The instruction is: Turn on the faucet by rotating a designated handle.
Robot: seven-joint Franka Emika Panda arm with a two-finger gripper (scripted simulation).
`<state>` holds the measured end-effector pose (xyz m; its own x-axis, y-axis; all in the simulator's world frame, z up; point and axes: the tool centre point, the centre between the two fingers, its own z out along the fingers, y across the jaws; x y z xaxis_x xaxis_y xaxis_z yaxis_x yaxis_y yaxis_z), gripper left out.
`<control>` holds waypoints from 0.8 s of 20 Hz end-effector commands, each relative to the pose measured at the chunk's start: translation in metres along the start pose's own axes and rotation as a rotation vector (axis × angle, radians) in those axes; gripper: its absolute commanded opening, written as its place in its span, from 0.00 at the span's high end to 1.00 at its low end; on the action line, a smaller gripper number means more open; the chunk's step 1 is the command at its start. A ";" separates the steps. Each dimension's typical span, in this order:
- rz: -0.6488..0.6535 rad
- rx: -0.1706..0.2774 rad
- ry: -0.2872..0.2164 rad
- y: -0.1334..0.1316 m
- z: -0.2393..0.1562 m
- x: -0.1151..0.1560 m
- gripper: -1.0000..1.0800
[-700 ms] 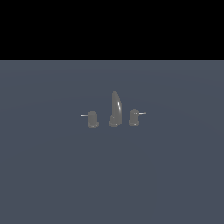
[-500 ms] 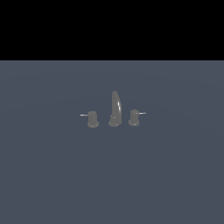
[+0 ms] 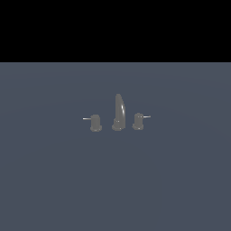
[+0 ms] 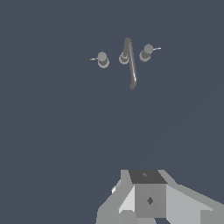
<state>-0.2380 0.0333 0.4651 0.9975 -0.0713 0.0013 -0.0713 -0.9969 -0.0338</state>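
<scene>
The squat dark grey cylindrical handle (image 3: 95, 122) with its thin pale lever stands on the flat blue-grey surface (image 3: 54, 180), well away from its edges, at the exterior view's left of the tall curved dark grey spout (image 3: 118, 112). A twin dark grey knob (image 3: 138, 121) flanks the spout's other side. In the wrist view the grey gripper (image 4: 148, 199) sits well apart from the faucet (image 4: 127, 57), and I cannot tell whether its fingers are apart or together.
</scene>
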 end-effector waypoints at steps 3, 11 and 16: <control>0.065 -0.001 0.001 -0.013 0.019 0.008 1.00; 0.228 -0.003 0.003 -0.045 0.066 0.031 1.00; 0.334 -0.003 0.004 -0.063 0.097 0.049 1.00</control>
<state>-0.1901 0.0906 0.3801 0.9316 -0.3635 -0.0050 -0.3635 -0.9311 -0.0293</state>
